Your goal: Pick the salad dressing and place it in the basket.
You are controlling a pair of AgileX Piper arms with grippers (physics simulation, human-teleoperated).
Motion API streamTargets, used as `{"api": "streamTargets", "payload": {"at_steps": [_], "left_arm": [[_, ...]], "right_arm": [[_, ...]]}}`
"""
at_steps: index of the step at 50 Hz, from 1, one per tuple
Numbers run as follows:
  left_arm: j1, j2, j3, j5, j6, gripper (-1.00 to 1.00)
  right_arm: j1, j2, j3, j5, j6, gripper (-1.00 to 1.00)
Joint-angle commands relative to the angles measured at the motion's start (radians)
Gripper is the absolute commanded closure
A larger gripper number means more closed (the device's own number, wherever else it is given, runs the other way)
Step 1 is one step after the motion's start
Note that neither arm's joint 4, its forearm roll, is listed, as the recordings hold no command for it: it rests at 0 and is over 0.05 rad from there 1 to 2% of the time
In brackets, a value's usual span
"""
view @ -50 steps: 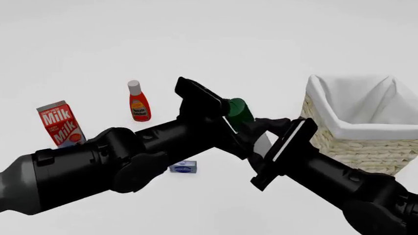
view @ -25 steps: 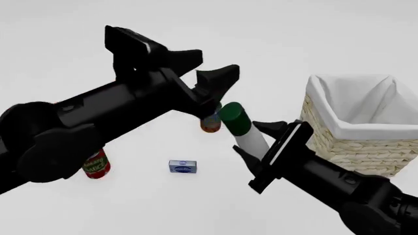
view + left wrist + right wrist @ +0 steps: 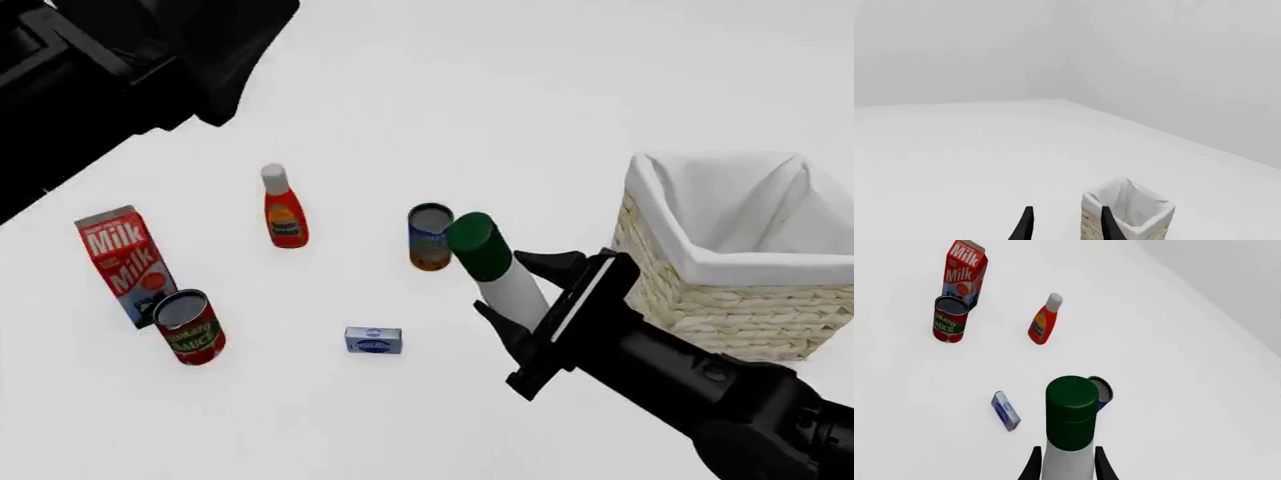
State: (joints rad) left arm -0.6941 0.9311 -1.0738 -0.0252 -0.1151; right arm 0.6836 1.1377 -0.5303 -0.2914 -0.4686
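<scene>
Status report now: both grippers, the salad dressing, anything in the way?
Right gripper shut on salad dressing, lifted, tilted. Left gripper open, holding nothing, raised. Basket to the right, not reached yet. Nothing seen between bottle and basket.

The left gripper (image 3: 1064, 227) shows only two dark fingertips, set apart with nothing between them. Beyond them the basket (image 3: 1147, 227) stands upright on the white table (image 3: 974, 160), its cloth lining folded over the rim.
</scene>
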Motion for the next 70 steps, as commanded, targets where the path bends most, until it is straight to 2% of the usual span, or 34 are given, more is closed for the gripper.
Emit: {"api": "streamTargets", "payload": {"at_steps": [1, 7, 12, 13, 14, 15, 21, 25, 28, 31, 35, 38, 52, 57, 65, 70], "left_arm": [[0.179, -0.107, 0.108, -0.045, -0.128, -1.0], [0.347, -0.124, 0.243, -0.115, -0.207, -1.0], [0.371, -0.144, 0.293, -0.122, -0.172, -1.0], [0.373, -0.159, 0.312, -0.137, -0.173, -1.0], [0.376, -0.174, 0.34, -0.152, -0.204, -1.0], [0.39, -0.171, 0.355, -0.154, -0.225, -1.0], [0.489, -0.23, 0.469, -0.212, -0.229, -1.0], [0.574, -0.234, 0.549, -0.24, -0.235, -1.0], [0.605, -0.232, 0.594, -0.261, -0.239, -1.0], [0.624, -0.218, 0.614, -0.272, -0.236, -1.0], [0.694, -0.19, 0.67, -0.318, -0.269, -1.0], [0.736, -0.17, 0.694, -0.342, -0.252, -1.0], [0.799, -0.048, 0.798, -0.493, -0.235, -1.0], [0.803, -0.049, 0.813, -0.495, -0.238, -1.0], [0.807, -0.049, 0.817, -0.497, -0.235, -1.0], [0.813, -0.042, 0.824, -0.5, -0.232, -1.0]], "right_arm": [[-0.004, -0.03, 0.002, 0.001, 0.029, 1.0], [-0.01, -0.049, 0.013, -0.004, 0.041, 1.0], [-0.009, -0.062, 0.017, -0.003, 0.043, 1.0], [-0.01, -0.066, 0.017, -0.001, 0.044, 1.0], [-0.011, -0.073, 0.018, 0.0, 0.043, 1.0], [-0.011, -0.078, 0.02, 0.001, 0.043, 1.0], [-0.017, -0.098, 0.029, 0.003, 0.045, 1.0], [-0.021, -0.112, 0.032, 0.008, 0.048, 1.0], [-0.022, -0.124, 0.033, 0.009, 0.05, 1.0], [-0.022, -0.129, 0.034, 0.009, 0.052, 1.0], [-0.026, -0.15, 0.038, 0.007, 0.059, 1.0], [-0.035, -0.169, 0.039, 0.009, 0.063, 1.0], [-0.101, -0.259, 0.038, -0.014, 0.07, 1.0], [-0.159, -0.292, 0.026, -0.037, 0.077, 1.0], [-0.263, -0.315, -0.021, -0.046, 0.125, 1.0], [-0.294, -0.32, -0.057, -0.034, 0.134, 1.0]]}}
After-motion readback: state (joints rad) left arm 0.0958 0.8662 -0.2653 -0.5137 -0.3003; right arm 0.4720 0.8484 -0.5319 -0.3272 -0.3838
